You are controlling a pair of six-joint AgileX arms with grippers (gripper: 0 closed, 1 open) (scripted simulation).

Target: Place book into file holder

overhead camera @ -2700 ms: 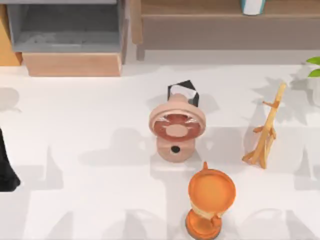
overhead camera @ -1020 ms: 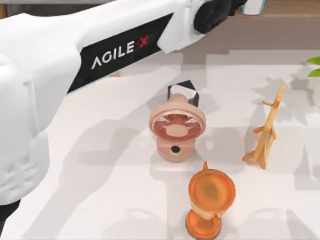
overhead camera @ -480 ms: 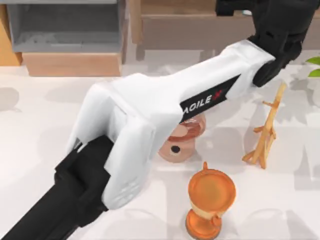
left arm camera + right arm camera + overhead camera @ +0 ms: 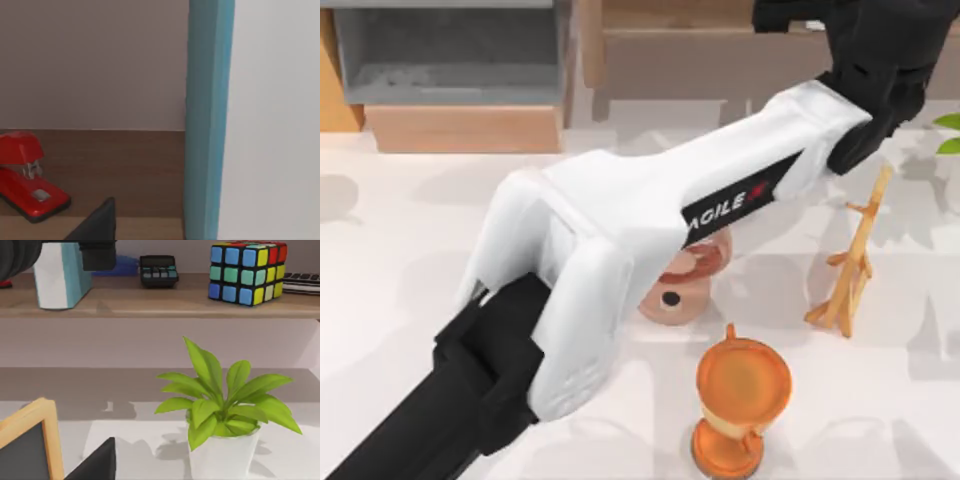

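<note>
Your left arm (image 4: 620, 230) stretched across the table from the near left up to the long wooden shelf (image 4: 150, 302) at the back, its black wrist over the shelf's right half; since half a second before it had barely moved, the white link only edging a touch lower over the pink fan (image 4: 695, 275). Whether the left gripper (image 4: 97, 255) was apart or together, you could not tell. Its wrist camera sat close to the book (image 4: 207, 120), which stood upright on the shelf, teal cover edge-on, with a red stapler (image 4: 27, 175) on the same shelf beside it. The right wrist view showed the book beside the dark left gripper, and farther along the shelf a black calculator (image 4: 159, 270) and a colour cube (image 4: 247, 272), with a potted plant (image 4: 225, 425) below. The file holder (image 4: 450, 70) stood left of the shelf.
</note>
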